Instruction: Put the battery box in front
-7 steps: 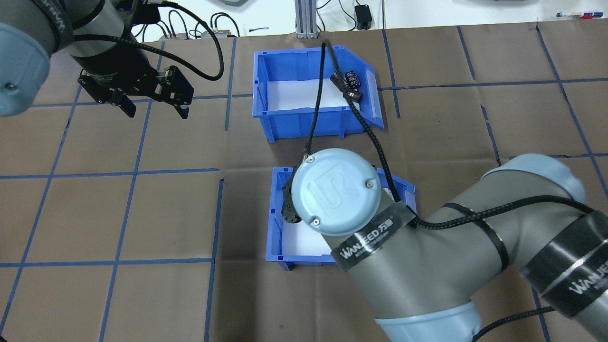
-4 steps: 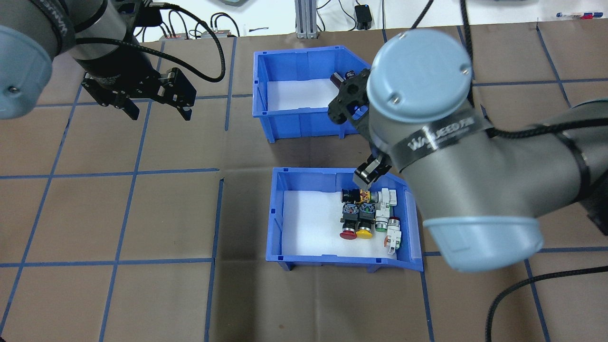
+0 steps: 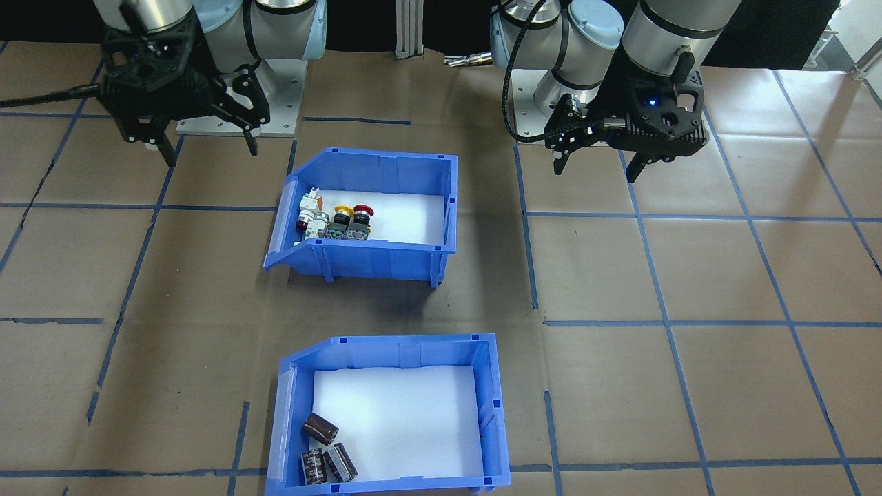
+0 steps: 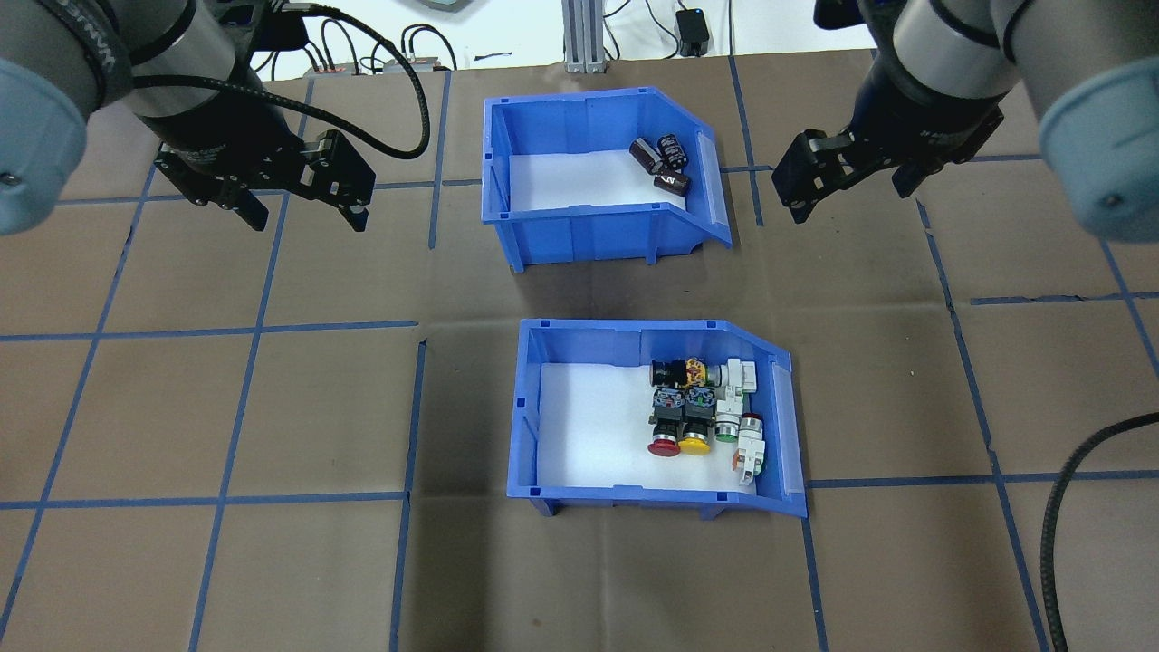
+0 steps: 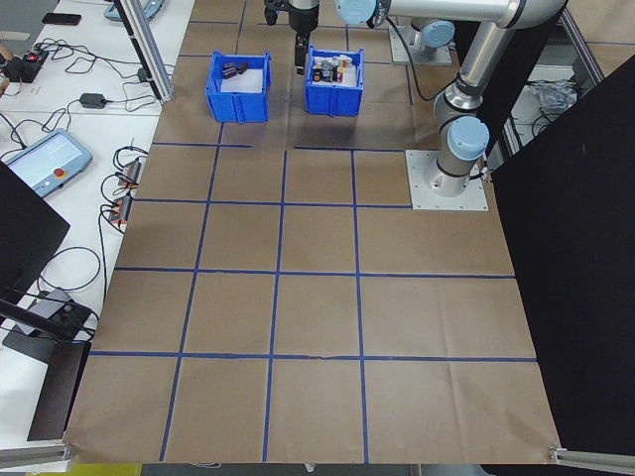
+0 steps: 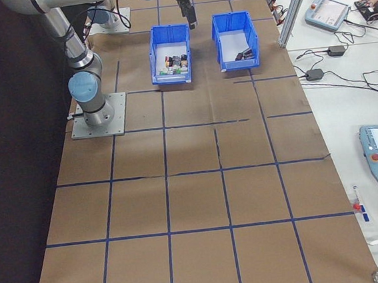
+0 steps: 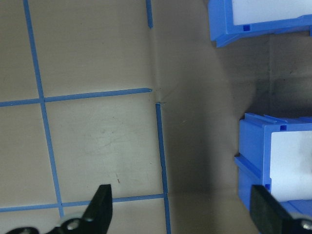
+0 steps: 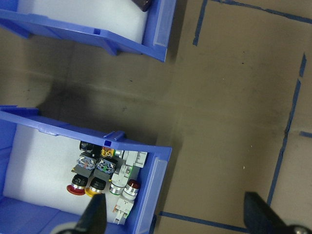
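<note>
Battery box (image 4: 589, 172) stands on the far side of the table from the robot, untouched, while both sets of jaws hang spread and empty above bare paper: the left gripper (image 4: 301, 210) off to the box's left, the right gripper (image 4: 847, 186) just off its sloped right end. The front-facing view shows three dark cells (image 3: 325, 448) lying loose in one corner of the white foam liner (image 3: 393, 420); the overhead view shows them clear of the wall. The switch bin (image 4: 652, 417), nearer the robot, holds red and yellow push buttons (image 4: 679, 444). Print on the cells is too small to read. A strip of brown paper (image 4: 589, 290) separates the two bins, and taped squares lie open on either side.
</note>
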Robot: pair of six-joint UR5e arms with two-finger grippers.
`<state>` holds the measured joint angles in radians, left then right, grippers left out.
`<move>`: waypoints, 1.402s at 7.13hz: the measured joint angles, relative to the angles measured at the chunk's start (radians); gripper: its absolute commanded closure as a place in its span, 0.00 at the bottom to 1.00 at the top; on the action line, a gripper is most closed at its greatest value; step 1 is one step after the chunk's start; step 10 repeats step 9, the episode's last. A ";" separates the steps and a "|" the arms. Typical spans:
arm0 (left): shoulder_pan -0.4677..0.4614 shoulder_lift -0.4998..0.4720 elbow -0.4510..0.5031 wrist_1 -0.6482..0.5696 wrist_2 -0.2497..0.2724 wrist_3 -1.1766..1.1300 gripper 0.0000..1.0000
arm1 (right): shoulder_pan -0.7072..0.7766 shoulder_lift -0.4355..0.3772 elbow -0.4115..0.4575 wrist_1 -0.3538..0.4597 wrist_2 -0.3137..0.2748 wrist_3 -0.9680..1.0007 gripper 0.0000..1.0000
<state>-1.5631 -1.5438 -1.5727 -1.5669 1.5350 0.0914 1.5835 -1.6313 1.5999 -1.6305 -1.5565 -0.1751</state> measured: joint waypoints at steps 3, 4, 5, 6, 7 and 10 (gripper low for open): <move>0.006 0.000 -0.001 -0.001 0.001 0.001 0.00 | -0.027 0.089 -0.028 0.023 -0.041 0.228 0.00; 0.009 -0.001 -0.001 0.001 0.000 0.010 0.00 | -0.027 0.101 -0.027 0.026 -0.040 0.259 0.00; 0.010 -0.002 -0.001 0.002 0.000 0.028 0.00 | -0.026 0.103 -0.027 0.030 -0.038 0.270 0.00; 0.010 -0.002 -0.001 0.002 0.000 0.040 0.00 | -0.024 0.103 -0.027 0.034 -0.037 0.272 0.00; 0.011 -0.003 0.000 0.004 0.000 0.045 0.00 | -0.022 0.103 -0.027 0.037 -0.036 0.270 0.00; 0.011 -0.010 0.003 0.006 0.012 0.048 0.00 | -0.021 0.103 -0.029 0.039 -0.036 0.266 0.00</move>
